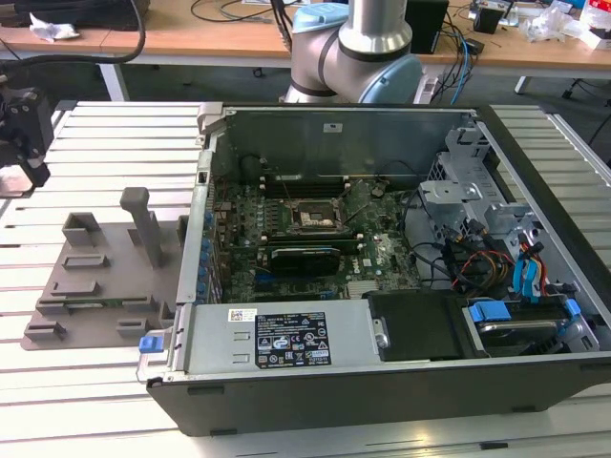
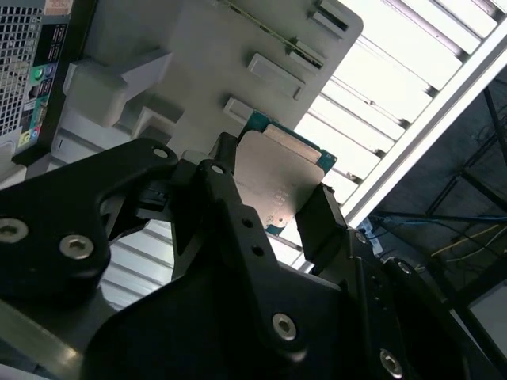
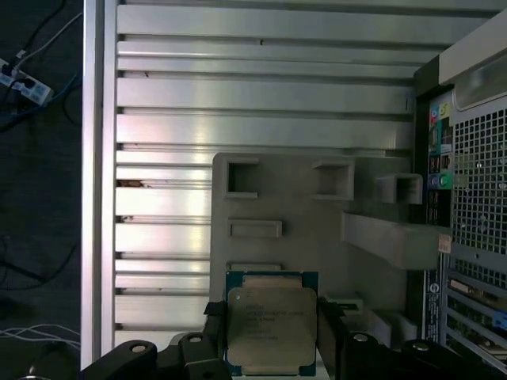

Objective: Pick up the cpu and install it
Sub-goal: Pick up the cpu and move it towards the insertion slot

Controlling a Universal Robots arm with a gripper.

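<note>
At the far left edge of the exterior view, the gripper hangs above the slatted tabletop, out past the grey tray. In both wrist views the cpu sits between the jaws, which are closed in on two opposite edges of it and seem to carry it clear of the tray. Its silver lid faces the cameras, and the tray lies behind it. The chip is square, so it has no long axis to speak of, and its flat face is what has to match the seat. The socket lies on the board inside the open case. It is well apart from the gripper, toward the exterior view's right, with the tray and the case's side wall between them. I judge the pick done and the install not yet done.
</note>
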